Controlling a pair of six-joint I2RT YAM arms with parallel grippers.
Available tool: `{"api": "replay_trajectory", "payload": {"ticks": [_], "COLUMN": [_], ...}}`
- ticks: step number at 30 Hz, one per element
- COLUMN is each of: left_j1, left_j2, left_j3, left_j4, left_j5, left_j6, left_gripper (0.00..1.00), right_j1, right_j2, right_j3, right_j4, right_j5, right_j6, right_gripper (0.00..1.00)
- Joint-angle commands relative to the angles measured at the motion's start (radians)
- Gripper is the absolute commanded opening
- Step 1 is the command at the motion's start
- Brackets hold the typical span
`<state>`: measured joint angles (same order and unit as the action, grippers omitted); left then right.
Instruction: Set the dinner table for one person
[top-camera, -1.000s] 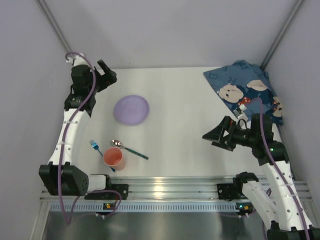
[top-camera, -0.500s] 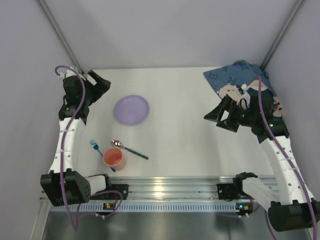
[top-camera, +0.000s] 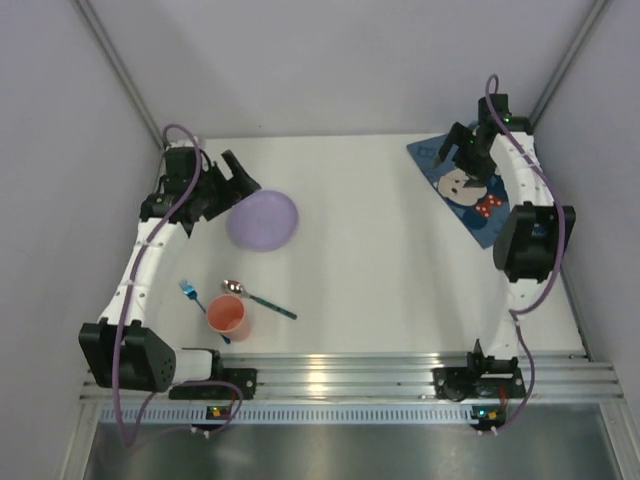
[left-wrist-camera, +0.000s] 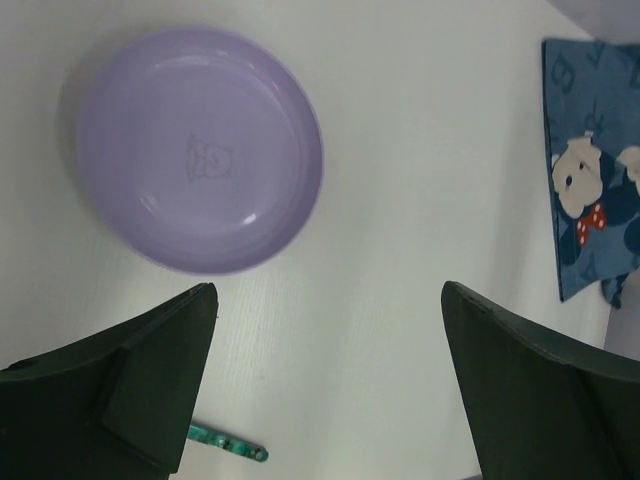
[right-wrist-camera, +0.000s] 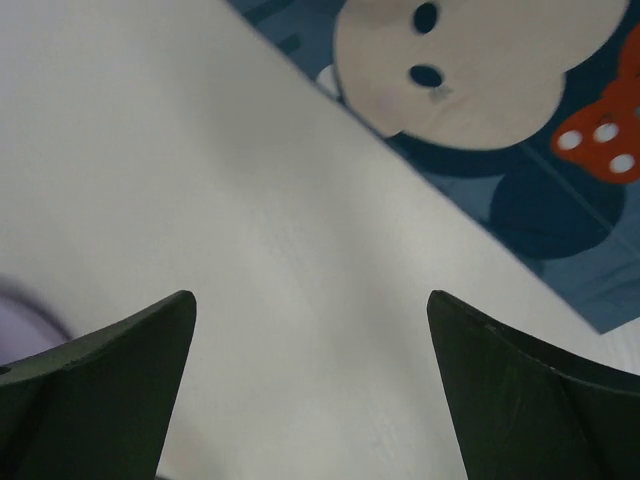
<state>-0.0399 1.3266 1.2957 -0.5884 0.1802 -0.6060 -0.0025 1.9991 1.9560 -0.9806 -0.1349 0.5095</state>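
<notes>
The dinner table (top-camera: 380, 270) is a plain white top. A purple plate (top-camera: 263, 220) lies at its left, seen whole in the left wrist view (left-wrist-camera: 200, 148). My left gripper (top-camera: 243, 180) hovers by the plate's upper left rim, open with nothing between its fingers (left-wrist-camera: 328, 300). An orange cup (top-camera: 227, 315), a spoon (top-camera: 258, 297) with a teal handle and a blue fork (top-camera: 197, 300) sit near the front left. My right gripper (top-camera: 455, 152) is open and empty (right-wrist-camera: 310, 300) over the left edge of the blue placemat (top-camera: 470, 190).
The placemat (right-wrist-camera: 500, 110), printed with mouse faces, lies skewed in the far right corner. Grey walls close in the table on three sides. A metal rail (top-camera: 340, 375) with both arm bases runs along the near edge. The spoon's handle tip (left-wrist-camera: 228, 443) shows below the left fingers.
The left gripper has swung right, up to the purple plate. The right arm has stretched from mid-table to the far right corner, over the placemat. Both stayed open.
</notes>
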Motion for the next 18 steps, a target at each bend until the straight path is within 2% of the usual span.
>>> {"api": "replay_trajectory", "payload": {"ticks": [1,5,8,15,16,17,18], "left_j1": [-0.101,-0.175,-0.178,-0.178,-0.178,-0.178,-0.178], "left_j2": [-0.069,-0.096,-0.119,-0.124,-0.122,-0.122,-0.121], "left_j3": [-0.038,-0.059,-0.067,-0.075,-0.076,-0.078,-0.079], "left_j4": [-0.047,-0.06,-0.065,-0.091,-0.094,-0.093,-0.091], "left_j5": [-0.047,-0.068,-0.061,-0.087,-0.088,-0.088,-0.09], "left_j6": [0.014,0.012,0.023,0.058,0.06,0.06,0.06], "left_gripper": [0.99,0.99,0.99,0.99,0.99,0.99,0.99], "right_j1": [-0.083,-0.088,-0.096,-0.097,-0.091,-0.088,-0.083], "right_j2": [0.152,0.279,0.317,0.36,0.365,0.369,0.371], "right_j3": [0.174,0.242,0.189,0.06,0.046,0.018,0.006], "right_j4": [-0.168,-0.196,-0.188,-0.116,-0.11,-0.101,-0.086], "right_j5": [0.162,0.234,0.31,0.298,0.291,0.284,0.27], "right_j6": [-0.045,-0.091,-0.089,-0.071,-0.071,-0.068,-0.068], "right_gripper": [1.0,1.0,1.0,0.98,0.96,0.84,0.77]}}
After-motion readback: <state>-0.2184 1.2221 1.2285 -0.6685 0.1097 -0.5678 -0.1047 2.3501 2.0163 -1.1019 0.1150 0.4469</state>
